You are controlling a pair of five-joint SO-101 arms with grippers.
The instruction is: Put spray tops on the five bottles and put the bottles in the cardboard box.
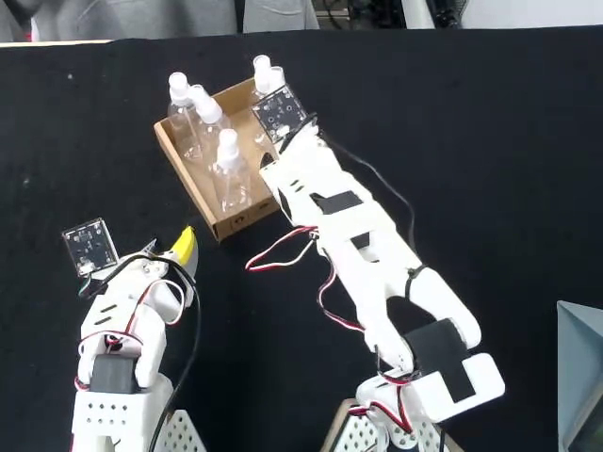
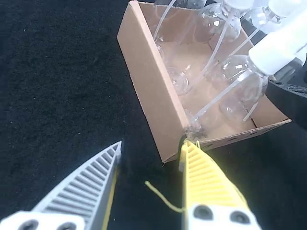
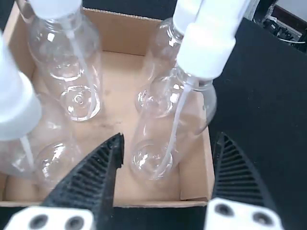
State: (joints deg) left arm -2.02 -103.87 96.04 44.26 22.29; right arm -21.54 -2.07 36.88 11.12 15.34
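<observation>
We see a flat black cloth table top [image 1: 490,141], evenly lit from above. Beyond its far edge lie dark cables [image 1: 377,14] and a pale white surface [image 1: 528,11]. A grey angular panel [image 1: 582,377] stands at its near right edge.

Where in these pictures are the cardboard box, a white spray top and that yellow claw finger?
cardboard box [image 2: 152,91]: left wrist view, on its outer side wall.
spray top [image 3: 208,45]: right wrist view, on its white collar.
yellow finger [image 2: 206,184]: left wrist view, on its ribbed face.

Lit evenly frm overhead; shadows barely seen on blk surface [image 1: 490,113]; glare spots on bottles [image 3: 67,62], spray tops [image 3: 211,43] overexposed.
</observation>
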